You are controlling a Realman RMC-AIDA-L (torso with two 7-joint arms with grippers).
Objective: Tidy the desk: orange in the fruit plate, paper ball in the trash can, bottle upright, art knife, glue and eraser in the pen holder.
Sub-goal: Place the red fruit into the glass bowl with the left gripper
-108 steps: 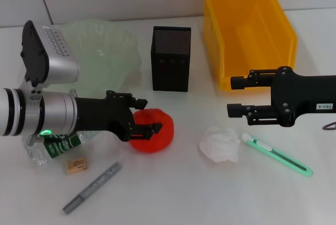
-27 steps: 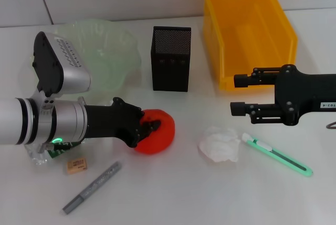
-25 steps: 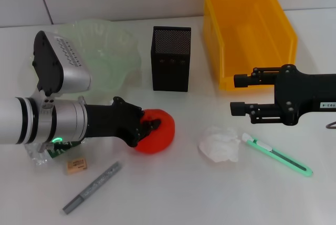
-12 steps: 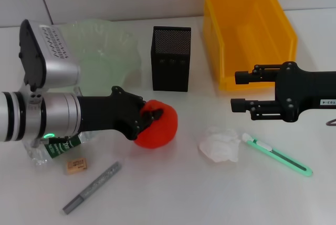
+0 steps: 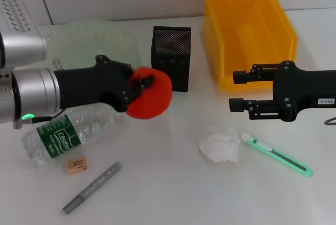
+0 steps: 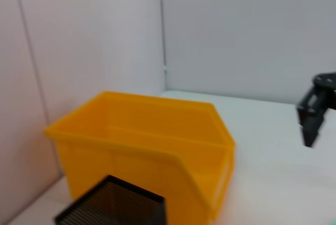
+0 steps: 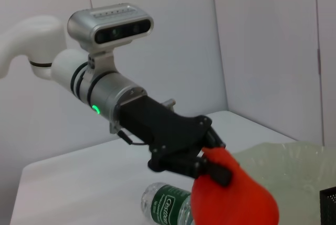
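The left gripper [image 5: 140, 84] is clamping the orange [image 5: 151, 93] and holding it up off the white desk [image 5: 168, 183], just in front of the black mesh pen holder [image 5: 171, 57] and beside the pale green fruit plate [image 5: 100, 44]. Over on the other side, the right gripper [image 5: 237, 88] is hovering with its fingers apart, gripping nothing, in front of the yellow bin [image 5: 249, 28] and above the crumpled paper ball [image 5: 220, 143]. The green art knife [image 5: 277, 154] is lying flat on the desk right next to that paper ball, under the right arm. The clear plastic bottle [image 5: 65, 130] with the green label is lying on its side beneath the left arm. Just in front of it the small tan eraser [image 5: 76, 165] is sitting on the desk, and beside the eraser the grey glue stick [image 5: 92, 188] is lying at a slant near the front edge.
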